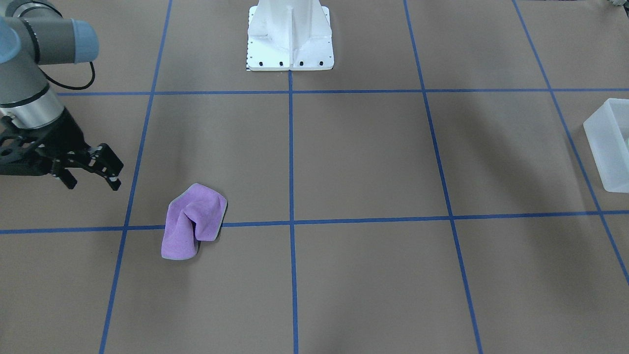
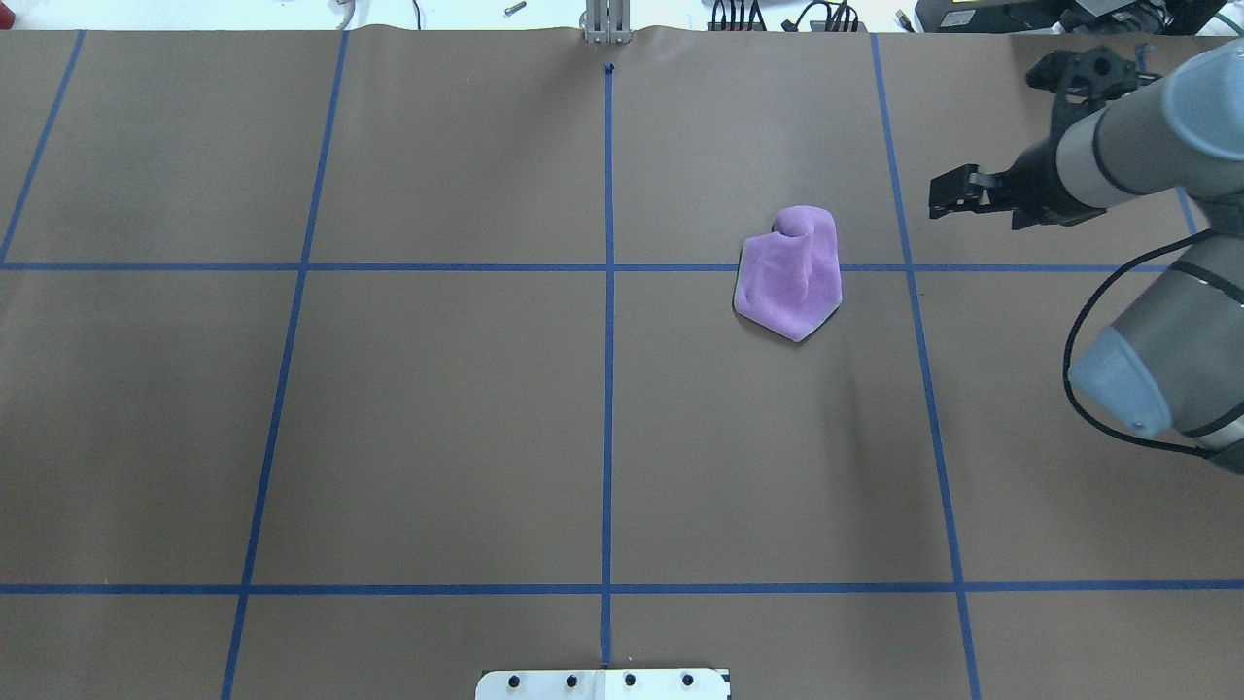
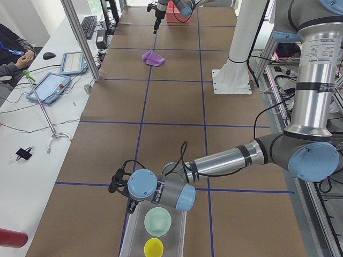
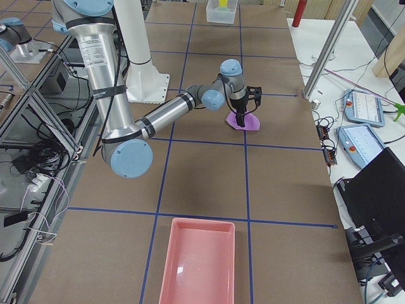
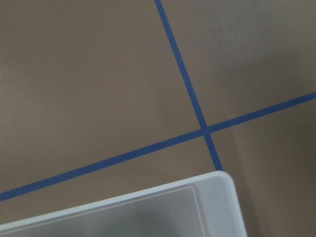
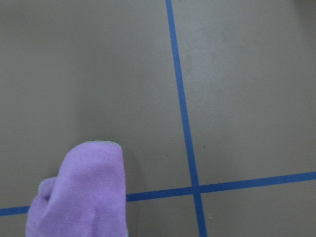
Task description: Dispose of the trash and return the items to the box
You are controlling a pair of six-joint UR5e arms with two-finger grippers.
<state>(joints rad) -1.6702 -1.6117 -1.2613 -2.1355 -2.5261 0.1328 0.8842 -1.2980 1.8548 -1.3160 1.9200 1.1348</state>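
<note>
**Cup already boxed; right hand poised beside the purple cloth**

Seen from the left end, the box (image 3: 181, 233) lies nearest, holding the yellow cup (image 3: 154, 247) and a pale green bowl (image 3: 158, 220). The left hand (image 3: 127, 201) hangs by the box's far end, and I cannot tell whether its fingers are apart or together. Far down the tabletop (image 2: 437, 437), the right hand (image 1: 93, 183) hangs with fingers apart and nothing between them. In the overhead view it sits at about 2 o'clock of the purple cloth (image 2: 792, 277), near but not touching. The cloth looks like the next pick. It is best to come over its raised fold at the 12 o'clock end and pinch that ridge, not the flat skirt. Bare tabletop surrounds the cloth, and a pink tray (image 4: 199, 266) waits at the right end.
</note>
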